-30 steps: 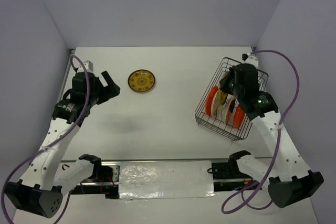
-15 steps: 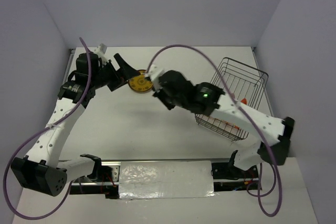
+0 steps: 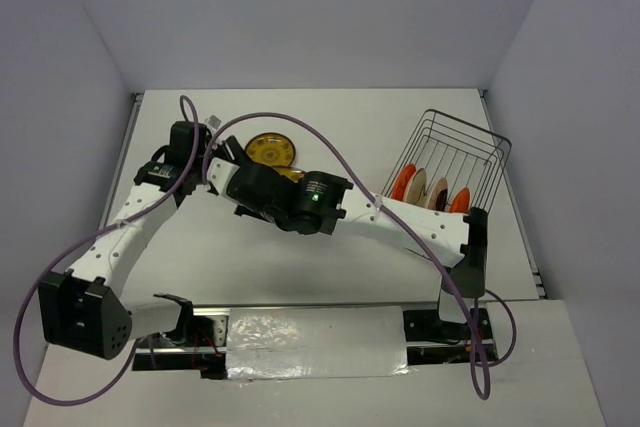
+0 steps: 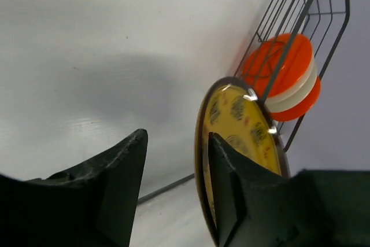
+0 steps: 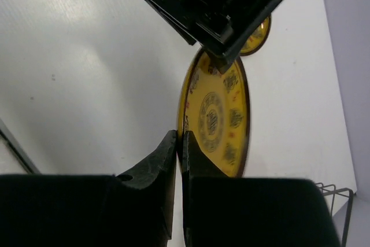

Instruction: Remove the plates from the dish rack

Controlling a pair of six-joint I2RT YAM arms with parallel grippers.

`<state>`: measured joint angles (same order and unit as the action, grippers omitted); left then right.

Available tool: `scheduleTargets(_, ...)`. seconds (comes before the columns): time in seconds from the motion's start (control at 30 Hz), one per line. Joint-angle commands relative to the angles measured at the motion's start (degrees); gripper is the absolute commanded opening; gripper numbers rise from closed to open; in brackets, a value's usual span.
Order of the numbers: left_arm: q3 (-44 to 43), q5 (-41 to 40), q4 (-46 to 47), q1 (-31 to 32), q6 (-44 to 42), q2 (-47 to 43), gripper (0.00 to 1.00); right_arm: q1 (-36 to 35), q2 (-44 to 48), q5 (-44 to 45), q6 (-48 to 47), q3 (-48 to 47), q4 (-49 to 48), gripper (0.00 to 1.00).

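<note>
My right gripper (image 5: 179, 136) is shut on the lower rim of a yellow-brown patterned plate (image 5: 217, 120), which it holds on edge above the table's left half. My left gripper (image 4: 177, 137) is open around the same plate (image 4: 243, 131): one finger lies over its face, the other stands well apart. In the top view the two grippers meet left of centre, the left gripper (image 3: 222, 162) beside the right gripper (image 3: 245, 179). A second patterned plate (image 3: 270, 150) lies flat on the table. The dish rack (image 3: 460, 137) at the right holds orange plates (image 3: 405, 185) and a cream plate (image 3: 430, 190).
The right arm (image 3: 400, 215) stretches across the middle of the table from its base at the lower right. Purple cables (image 3: 300, 122) loop over both arms. Grey walls close off the table at the back and on both sides.
The right arm swung from the dish rack across to the left, carrying the patterned plate. The left arm came in to meet it, and its jaws have narrowed around the plate.
</note>
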<state>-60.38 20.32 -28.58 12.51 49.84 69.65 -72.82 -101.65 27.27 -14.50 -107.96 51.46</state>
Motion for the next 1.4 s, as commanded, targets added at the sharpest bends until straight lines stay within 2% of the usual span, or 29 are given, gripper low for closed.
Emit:
scheduleTargets(0.0, 1.49, 1.03, 3.69, -0.03, -1.42, 1.28, 0.54, -0.57, -0.39, 3.41, -1.49, -2.08, -2.77, 0.00)
scheduleTargets(0.03, 2.36, 1.82, 5.10, -0.03, -0.37, 1.63, 0.12, -0.75, -0.48, 3.67, -1.41, -1.21, -3.99, 0.00)
scheduleTargets(0.07, 2.55, 2.53, 5.98, -0.03, -0.01, 1.89, 0.00, -0.75, -0.40, 3.93, -1.23, -0.59, -4.87, 0.00)
scheduleTargets(0.1, 2.63, 3.23, 7.47, -0.03, 0.34, 2.07, 0.00, -0.57, -0.13, 3.93, -1.23, 0.20, -5.58, 0.03)
scheduleTargets(0.13, 2.55, 3.15, 7.83, 0.05, 0.60, 2.42, 0.00, -0.57, 0.22, 3.67, -1.06, 1.17, -6.54, 0.13)
scheduleTargets(0.17, 2.03, 2.37, 8.10, -0.03, 1.21, 2.42, 0.00, -0.22, 1.35, 3.06, -0.18, 3.52, -8.55, 0.33)
scheduleTargets(0.2, 1.67, -1.29, 9.23, -0.03, 0.96, 2.34, 0.00, 0.21, 2.23, 2.71, 0.61, 4.77, -9.53, 0.79)
scheduleTargets(0.23, 1.06, -4.46, 9.07, -0.03, 0.87, 2.42, 0.00, 0.74, 3.29, 2.44, 1.92, 6.17, -10.32, 0.97)
scheduleTargets(0.27, -0.34, -7.98, 9.07, -0.03, 0.35, 2.60, 0.00, 2.49, 6.17, 1.22, 5.68, 9.32, -11.98, 1.00)
scheduleTargets(0.3, -0.96, -15.15, 10.02, -0.12, -0.27, 2.86, 0.00, 3.55, 8.28, -0.27, 7.89, 11.18, -13.13, 1.00)
scheduleTargets(0.43, -3.51, -27.22, 17.12, -0.38, -2.64, 8.72, 0.00, 10.49, 24.60, -5.64, 23.67, 25.74, -21.47, 1.00)
scheduleTargets(0.47, -4.04, -27.61, 18.63, -1.08, -2.65, 10.67, 0.00, 13.98, 27.18, -7.30, 26.43, 27.87, -21.84, 1.00)
scheduleTargets(0.53, -5.44, -23.69, 23.71, -3.88, -1.08, 17.08, 0.00, 16.99, 33.58, -8.63, 30.39, 32.26, -21.50, 1.00)
scheduleTargets(0.6, -6.67, -23.21, 27.16, -4.43, -0.89, 23.41, 0.00, 18.76, 36.85, -7.58, 31.11, 34.74, -20.27, 1.00)
scheduleTargets(0.8, -15.29, -26.02, 27.18, -4.60, -1.95, 36.08, 0.19, 21.30, 45.12, -4.16, 33.39, 38.43, -12.80, 1.00)
scheduleTargets(0.83, -15.64, -25.77, 27.52, -4.78, -1.86, 36.61, 0.29, 21.75, 46.70, -3.89, 34.09, 38.88, -11.75, 1.00)
scheduleTargets(0.87, -15.12, -25.68, 28.05, -4.78, -1.86, 36.70, 0.38, 22.27, 47.41, -3.71, 34.28, 39.40, -11.47, 1.00)
scheduleTargets(0.9, -13.99, -25.76, 28.05, -4.69, -1.60, 36.35, 0.61, 23.50, 48.55, -3.62, 35.23, 40.19, -11.21, 1.00)
scheduleTargets(0.97, -12.14, -26.81, 29.55, -4.52, -0.98, 34.34, 0.77, 25.00, 49.17, -3.97, 36.56, 41.07, -11.03, 1.00)
scheduleTargets(1.0, -11.70, -27.43, 29.11, -4.25, -0.46, 33.46, 0.92, 25.96, 49.26, -4.06, 38.30, 41.43, -10.86, 1.00)
scheduleTargets(1.03, -11.52, -28.22, 28.76, -4.16, -0.28, 32.49, 0.99, 27.97, 49.18, -4.15, 39.02, 41.69, -10.77, 1.00)
scheduleTargets(1.2, -18.35, -35.08, 8.48, -2.94, 1.04, 27.13, 0.99, 37.03, 47.42, -2.66, 45.34, 45.72, -8.04, 1.00)
scheduleTargets(1.23, -18.72, -35.34, 5.93, -2.67, 1.04, 25.99, 0.99, 41.40, 47.68, -2.48, 45.70, 46.95, -8.57, 1.00)
scheduleTargets(1.27, -18.46, -35.26, 4.34, -2.23, 0.61, 22.15, 0.99, 43.96, 48.03, -3.44, 45.70, 49.66, -9.44, 0.98)
scheduleTargets(1.37, -13.03, -32.80, 3.18, -0.04, -3.95, 12.58, 1.00, 52.21, 47.60, -9.59, 43.25, 52.67, -14.19, 0.81)
